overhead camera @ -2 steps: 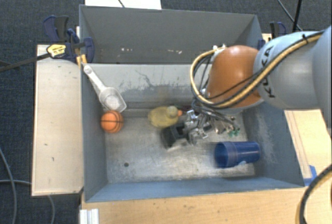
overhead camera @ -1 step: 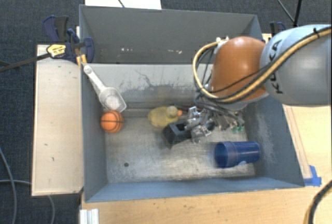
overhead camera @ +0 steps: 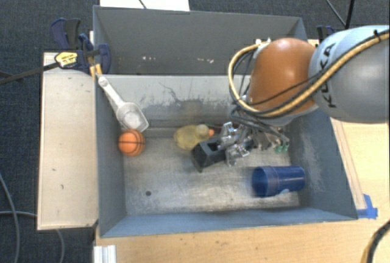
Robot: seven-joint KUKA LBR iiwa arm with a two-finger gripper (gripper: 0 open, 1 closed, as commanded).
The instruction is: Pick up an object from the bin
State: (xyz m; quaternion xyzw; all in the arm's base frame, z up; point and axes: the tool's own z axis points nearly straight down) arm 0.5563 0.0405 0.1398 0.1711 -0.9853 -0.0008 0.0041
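– Near the middle of the bin [overhead camera: 159, 190], a little toward its right side, we saw the gripper [overhead camera: 234, 147] low over the floor, hanging beneath the orange cover [overhead camera: 280, 76] on the wrist. Could we make out whether it was open or closed?

– No, we could not tell; the metal parts and cables there crowded together too much. What we did see was a black block [overhead camera: 206, 156] lying tilted on the floor just to the gripper's left, its right end touching the gripper or very nearly so. Whether the block was actually gripped, we could not say.

– And just past the block?

– A soft yellow toy [overhead camera: 190, 136] with a small orange tip lay right behind it, toward the back wall and close to the block's upper end.

– What lay on the other side?

– A blue cup [overhead camera: 278, 181] rested on its side in front of the gripper and slightly to the right, near it but apart.

– And farther out?

– An orange ball [overhead camera: 131, 142] sat well to the left, close to the left wall. A white scoop [overhead camera: 122, 108] lay just behind the ball, its handle running up toward the back left corner.
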